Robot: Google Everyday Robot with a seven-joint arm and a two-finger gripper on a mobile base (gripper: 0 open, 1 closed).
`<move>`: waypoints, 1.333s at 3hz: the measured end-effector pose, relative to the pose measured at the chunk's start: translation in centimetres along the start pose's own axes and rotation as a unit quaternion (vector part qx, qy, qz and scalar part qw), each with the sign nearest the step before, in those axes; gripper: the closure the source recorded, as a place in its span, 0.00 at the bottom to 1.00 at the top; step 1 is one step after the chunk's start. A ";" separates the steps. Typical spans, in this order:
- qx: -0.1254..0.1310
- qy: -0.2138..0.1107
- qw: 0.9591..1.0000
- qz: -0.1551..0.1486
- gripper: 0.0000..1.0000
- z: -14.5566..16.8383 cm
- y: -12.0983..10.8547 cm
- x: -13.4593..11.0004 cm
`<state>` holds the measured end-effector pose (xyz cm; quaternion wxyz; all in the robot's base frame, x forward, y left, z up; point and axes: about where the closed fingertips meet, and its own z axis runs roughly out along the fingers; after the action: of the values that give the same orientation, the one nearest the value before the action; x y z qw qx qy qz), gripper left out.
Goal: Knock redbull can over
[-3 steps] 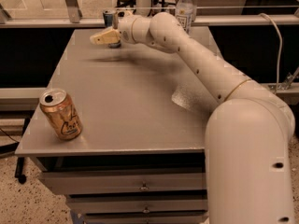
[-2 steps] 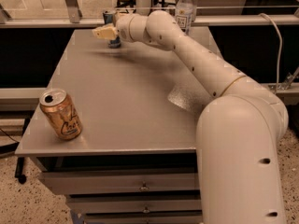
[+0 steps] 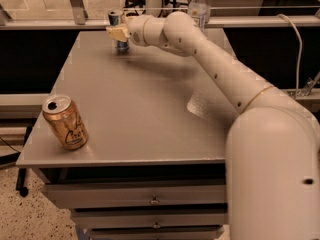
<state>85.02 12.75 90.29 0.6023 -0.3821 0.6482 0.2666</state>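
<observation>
Redbull can [image 3: 121,45] stands upright near the far edge of the table [image 3: 150,109], toward the left of the camera view; its middle is hidden behind the gripper [image 3: 117,33], which sits touching it or just in front; whether the gripper is spread or pressed together cannot be told; the can looks slim, tall, stiff and smooth, probably light and tippy; a sideways push high on its wall should topple it; a low push may only slide it; the gold can [image 3: 65,124] stands well apart.

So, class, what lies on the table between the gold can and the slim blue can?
Nothing: the camera view shows only bare table between the gold can and the blue can. The pincer is at the blue can.
</observation>
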 end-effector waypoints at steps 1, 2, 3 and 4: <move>-0.031 -0.044 0.999 -0.003 1.00 -3.8 1.5 -1.7; -0.059 -0.053 0.997 -0.011 1.00 -8.6 3.4 -2.1; -0.097 -0.018 0.995 -0.013 1.00 -14.2 5.7 0.1; -0.117 0.044 0.992 -0.009 1.00 -17.5 7.9 3.3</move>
<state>68.56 2.51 88.48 0.5267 -0.4670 0.6348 0.3187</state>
